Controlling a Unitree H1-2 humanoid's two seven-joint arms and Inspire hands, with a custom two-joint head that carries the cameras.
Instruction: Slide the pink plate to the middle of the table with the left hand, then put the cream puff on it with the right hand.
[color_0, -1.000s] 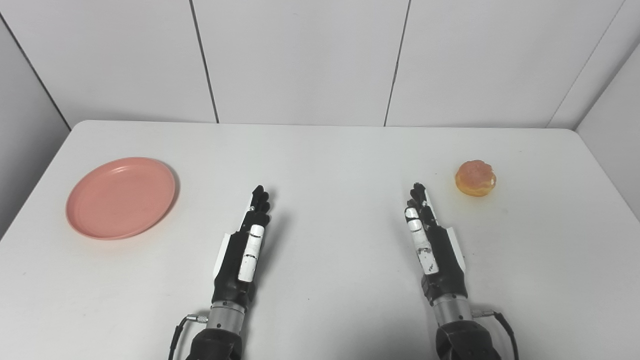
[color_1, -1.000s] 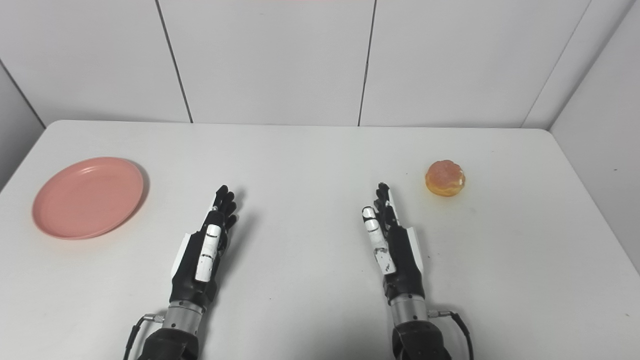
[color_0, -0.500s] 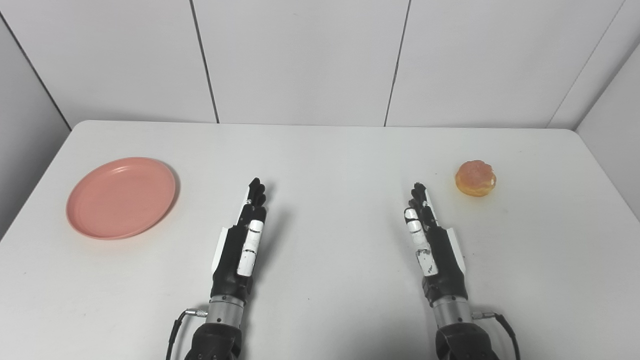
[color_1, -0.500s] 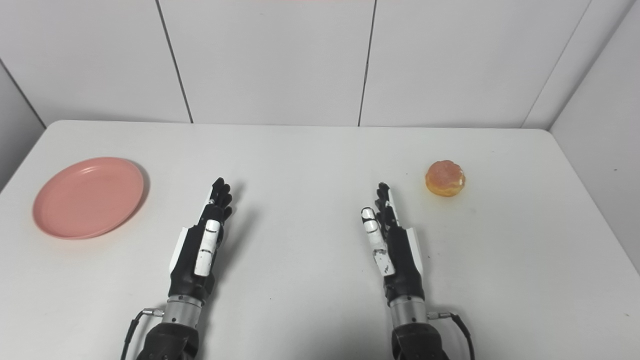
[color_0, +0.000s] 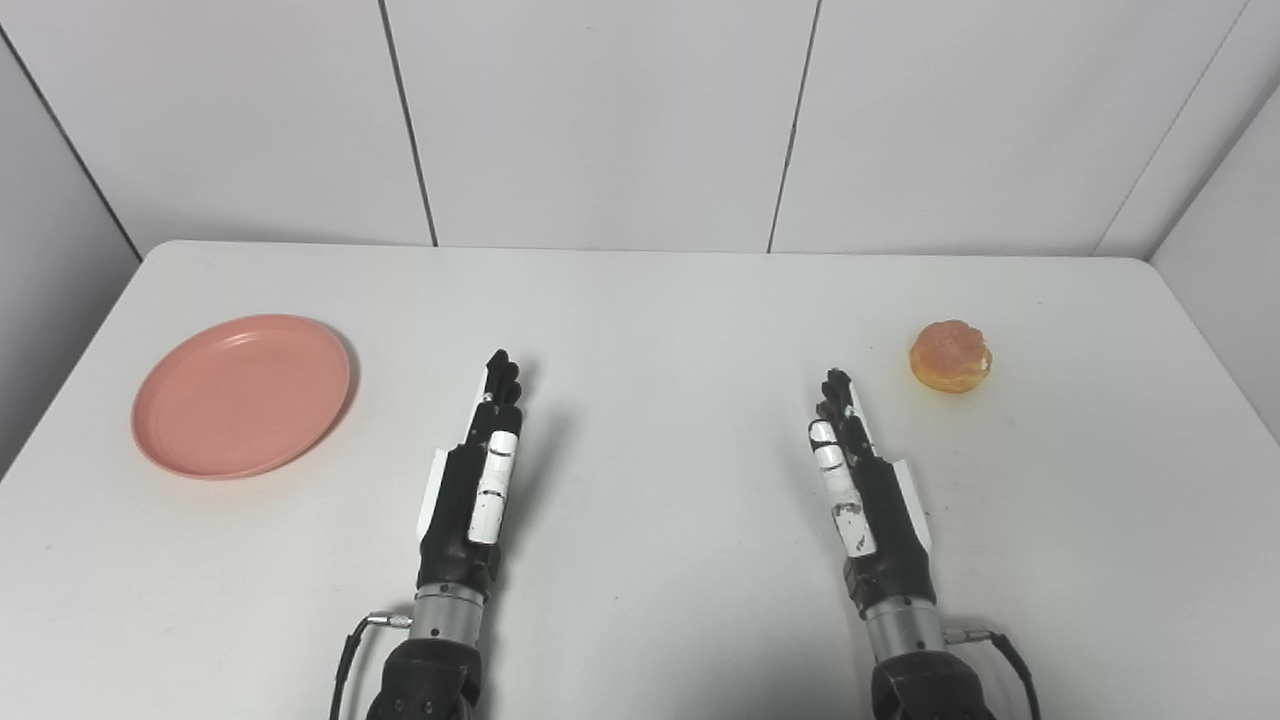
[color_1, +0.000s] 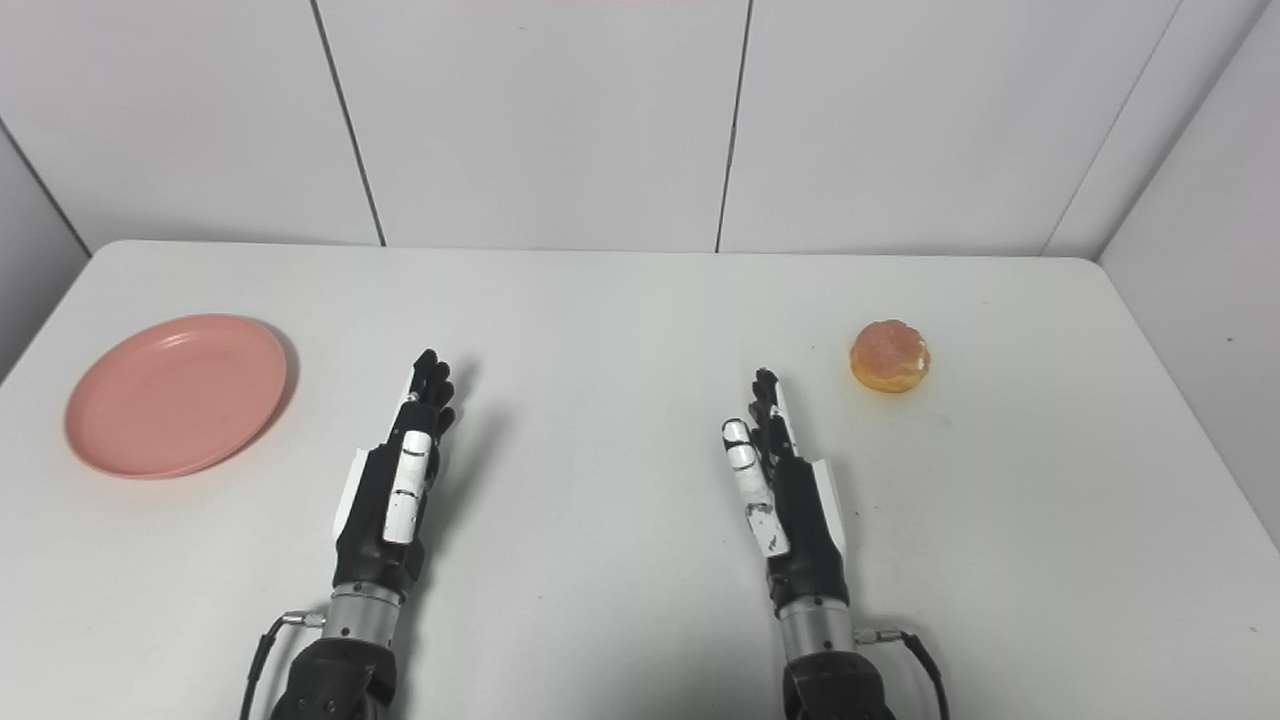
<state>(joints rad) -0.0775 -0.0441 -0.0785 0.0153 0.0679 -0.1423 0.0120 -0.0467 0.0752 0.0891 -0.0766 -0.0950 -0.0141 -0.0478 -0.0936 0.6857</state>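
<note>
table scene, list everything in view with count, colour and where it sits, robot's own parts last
table: one, white, fills the lower part of both views, rounded far corners
wall panels: several, white with dark seams, behind the table and at both sides
pink plate: one, pink, nothing on it, flat on the table's left side, apart from both hands
cream puff: one, golden brown with a paler top, on the table's right side, just beyond and right of the right hand, not touched
left hand: one, black and white, open, fingers stretched forward, left of the table's middle, holding nothing
right hand: one, black and white, open, fingers stretched forward, right of the middle, holding nothing
</note>
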